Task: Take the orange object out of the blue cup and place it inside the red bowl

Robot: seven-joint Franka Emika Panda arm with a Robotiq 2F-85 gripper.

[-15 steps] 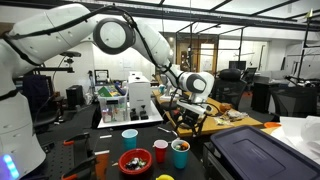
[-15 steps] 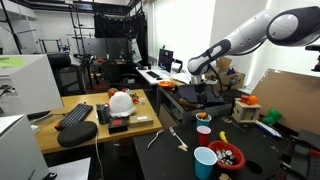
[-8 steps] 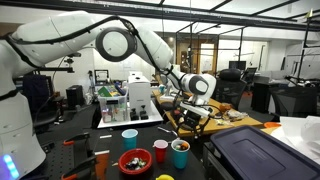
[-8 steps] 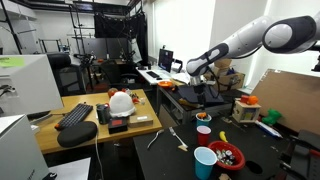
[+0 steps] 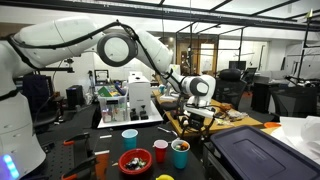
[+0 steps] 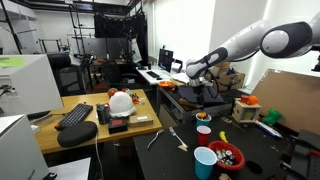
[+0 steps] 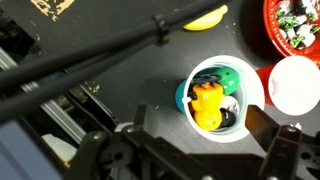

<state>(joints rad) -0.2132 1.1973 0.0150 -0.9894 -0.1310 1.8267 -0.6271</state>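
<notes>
The blue cup [image 7: 186,97] stands upright in the middle right of the wrist view. The orange object [image 7: 207,105] sits in it with a green piece and small dark and white bits. My gripper [image 7: 200,142] is open and empty, hanging above the cup with one finger to each side. The red bowl [image 7: 296,30], full of small mixed items, is at the top right corner. In both exterior views the gripper [image 5: 196,120] [image 6: 205,98] is just above the blue cup [image 5: 180,153] [image 6: 203,119]. The red bowl [image 5: 135,161] [image 6: 228,157] lies further along the table.
A small red cup [image 7: 296,85] [image 5: 160,150] stands between the blue cup and the bowl. A pale light-blue cup [image 5: 130,137] [image 6: 204,162] stands beyond the bowl. A yellow banana-shaped item [image 7: 205,17] lies on the black table. A dark bin [image 5: 255,155] is beside the cups.
The wrist and gripper have shifted slightly sideways above the cups. The cups, the bowl and the orange object have not moved.
</notes>
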